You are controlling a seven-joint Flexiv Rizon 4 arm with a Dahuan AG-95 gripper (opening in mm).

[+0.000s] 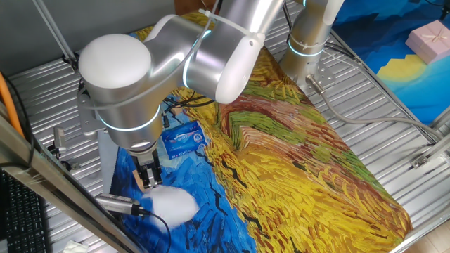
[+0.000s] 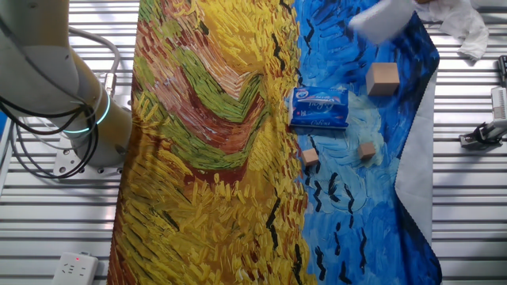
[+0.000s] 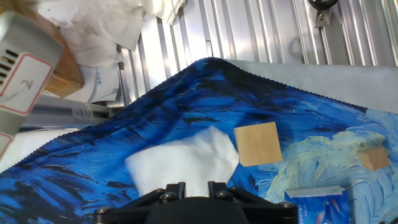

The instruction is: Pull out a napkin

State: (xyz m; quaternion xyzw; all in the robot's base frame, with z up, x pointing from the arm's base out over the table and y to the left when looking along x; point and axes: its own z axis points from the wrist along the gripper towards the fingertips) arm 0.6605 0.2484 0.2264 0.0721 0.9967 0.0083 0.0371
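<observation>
Napkin (image 3: 183, 163), soft, white and crumpled, hangs pinched in the clenched gripper (image 3: 188, 185) above the blue, brush-stroked part of the painted cloth (image 3: 112, 158). Right of it, the hand view shows a smooth tan wooden cube (image 3: 258, 144). Both fixed views show the glossy blue tissue pack (image 2: 319, 108) whole.

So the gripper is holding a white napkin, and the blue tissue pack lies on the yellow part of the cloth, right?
Not quite. The gripper does hold the white napkin, but the blue tissue pack lies on the blue part of the cloth, beside the yellow. The other fixed view shows it.
</observation>
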